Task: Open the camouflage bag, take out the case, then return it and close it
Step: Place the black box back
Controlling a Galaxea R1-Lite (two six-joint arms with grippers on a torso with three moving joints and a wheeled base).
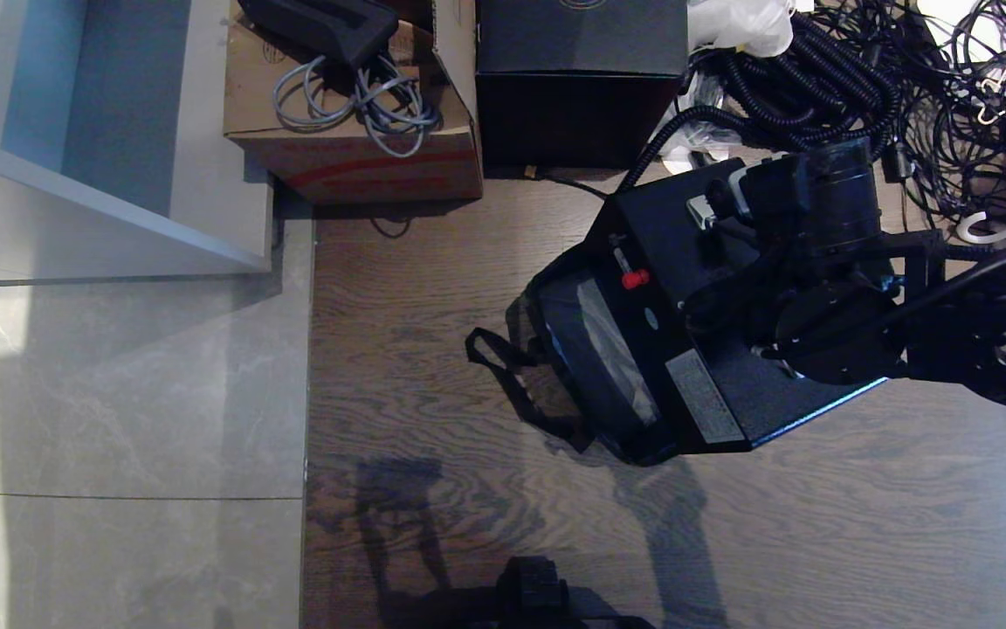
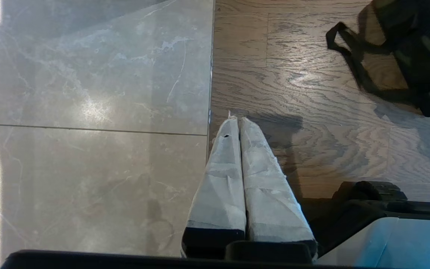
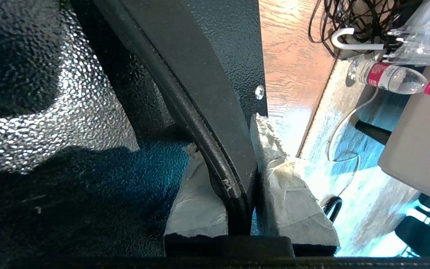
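While right jaws (image 3: 237, 175) clench case (image 1: 713, 349) handle (image 3: 200, 112) | left jaws (image 2: 239, 149) closed, parked

A wooden floor (image 1: 433, 288) is bordered by grey tile (image 1: 119, 402); on it are set a camouflage bag (image 1: 586, 349), cardboard box (image 1: 354, 144), black cube box (image 1: 580, 83) and tangled cables (image 1: 948, 96).
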